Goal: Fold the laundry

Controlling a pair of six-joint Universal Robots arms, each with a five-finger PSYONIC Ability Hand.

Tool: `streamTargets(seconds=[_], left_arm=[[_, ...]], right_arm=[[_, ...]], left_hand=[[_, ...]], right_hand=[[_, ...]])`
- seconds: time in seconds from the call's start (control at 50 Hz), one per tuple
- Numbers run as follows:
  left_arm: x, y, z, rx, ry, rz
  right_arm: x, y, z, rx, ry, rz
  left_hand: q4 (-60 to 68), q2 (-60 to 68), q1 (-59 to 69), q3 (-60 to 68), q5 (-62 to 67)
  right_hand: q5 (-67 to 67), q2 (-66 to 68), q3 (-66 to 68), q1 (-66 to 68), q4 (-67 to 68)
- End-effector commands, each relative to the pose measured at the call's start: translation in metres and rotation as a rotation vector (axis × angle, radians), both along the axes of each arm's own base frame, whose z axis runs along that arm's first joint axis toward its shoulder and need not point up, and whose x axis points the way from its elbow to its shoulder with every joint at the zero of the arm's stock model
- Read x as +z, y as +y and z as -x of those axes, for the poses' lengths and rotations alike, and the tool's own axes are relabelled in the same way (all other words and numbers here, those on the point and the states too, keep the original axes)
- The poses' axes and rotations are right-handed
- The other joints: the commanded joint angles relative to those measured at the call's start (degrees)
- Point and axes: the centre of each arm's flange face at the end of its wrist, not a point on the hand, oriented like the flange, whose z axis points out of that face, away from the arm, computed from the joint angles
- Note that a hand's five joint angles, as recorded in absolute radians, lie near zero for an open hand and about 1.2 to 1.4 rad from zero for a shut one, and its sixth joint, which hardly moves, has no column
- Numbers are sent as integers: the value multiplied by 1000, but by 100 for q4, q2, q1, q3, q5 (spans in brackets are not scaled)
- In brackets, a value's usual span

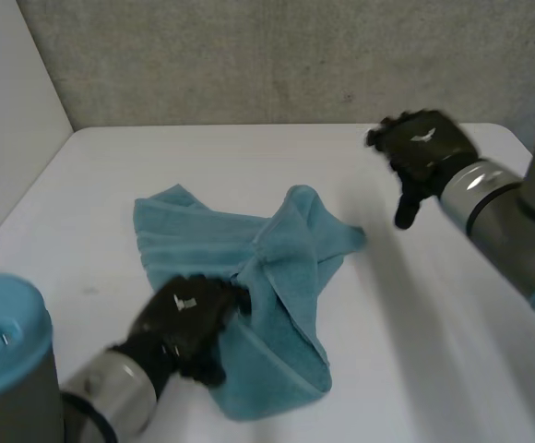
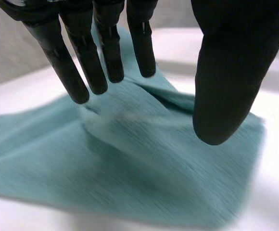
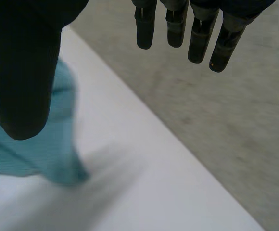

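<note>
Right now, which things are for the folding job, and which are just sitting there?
For the job:
- teal towel, crumpled on the table
- left hand, open, above the towel's near left part
- right hand, open, apart from the towel

Just there:
- white table
- grey wall

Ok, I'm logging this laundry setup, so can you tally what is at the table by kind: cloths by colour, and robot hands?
Teal towel: 1
Black robot hands: 2 (left hand, right hand)
Total: 3
</note>
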Motion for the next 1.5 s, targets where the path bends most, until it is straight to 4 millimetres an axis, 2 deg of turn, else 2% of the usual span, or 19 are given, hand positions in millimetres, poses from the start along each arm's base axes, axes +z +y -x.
streamTargets(seconds=[0.02,0.1,0.2,0.28,0.38,0.42,0.5,0.54,0.56,0.58,0.6,0.64,0.74,0.82,0.86,0.98,1.08,1.26,1.5], left_arm=[[32,-54,-8,125,75,111],[39,-82,-18,193,71,152],[28,-107,-31,240,-2,172],[13,-128,-42,246,-78,182],[-3,-138,-37,157,-90,173],[-7,-140,-35,131,-92,171],[-16,-146,-33,97,-95,173],[-18,-148,-33,99,-98,174],[-19,-149,-33,99,-98,178],[-19,-149,-33,99,-98,178],[-18,-151,-32,98,-94,188],[-18,-152,-32,99,-89,197],[-17,-150,-26,63,-70,222],[-17,-145,-15,-58,-27,235],[-17,-143,-11,-110,-16,243],[-25,-134,-1,-290,-46,293],[-34,-133,4,-342,-100,328],[-47,-111,28,-449,-103,312],[-49,-105,38,-481,-101,317]], right_arm=[[-22,34,-30,234,76,-36],[-27,61,-51,376,127,2],[-37,77,-67,478,195,80],[-45,80,-75,516,246,143],[-68,77,-88,556,344,215],[-83,70,-96,576,407,268],[-95,59,-103,559,464,344],[-104,46,-110,505,513,422],[-104,46,-110,504,513,422],[-105,40,-112,478,526,457],[-105,40,-112,478,526,458],[-102,33,-115,437,514,506],[-89,25,-112,377,469,558],[-58,28,-102,308,406,576],[-33,29,-88,236,326,557],[-13,15,-57,123,201,484],[13,0,-7,-9,54,428],[27,11,16,5,-27,416],[31,-10,54,-119,7,431]], left_hand=[[-1703,-1670,-1668,-1710,-1695],[-1753,-1720,-1718,-1760,-1746],[-1770,-1737,-1735,-1777,-1763],[-1787,-1754,-1752,-1794,-1779],[-1754,-1721,-1718,-1760,-1746],[-1770,-1737,-1735,-1777,-1763],[-1804,-1771,-1768,-1811,-1796],[-1820,-1788,-1785,-1827,-1813],[-1821,-1788,-1785,-1828,-1813],[-1821,-1788,-1785,-1828,-1813],[-1837,-1804,-1802,-1844,-1830],[-1905,-1872,-1870,-1912,-1897],[-2107,-2074,-2071,-2113,-2099],[-2023,-1990,-1988,-2030,-2015],[-2006,-1973,-1971,-2013,-1998],[-1972,-1939,-1937,-1979,-1965],[-1770,-1737,-1735,-1777,-1763],[-1652,-1619,-1617,-1659,-1645],[-509,-476,-473,-515,-501]], right_hand=[[-414,-288,-243,-202,-344],[-414,-288,-243,-202,-344],[-414,-288,-243,-202,-344],[-414,-288,-243,-202,-344],[-414,-288,-243,-202,-344],[-414,-288,-243,-202,-344],[48,174,220,260,119],[1551,1677,1722,1763,1622],[1562,1688,1733,1774,1633],[2844,2971,3016,3057,2915],[2857,2983,3029,3069,2928],[6454,6580,6626,6666,6525],[6586,6712,6757,6798,6656],[6586,6712,6757,6798,6656],[6586,6712,6757,6798,6656],[6586,6712,6757,6798,6656],[6586,6712,6757,6798,6656],[6586,6712,6757,6798,6656],[6586,6712,6757,6798,6656]])
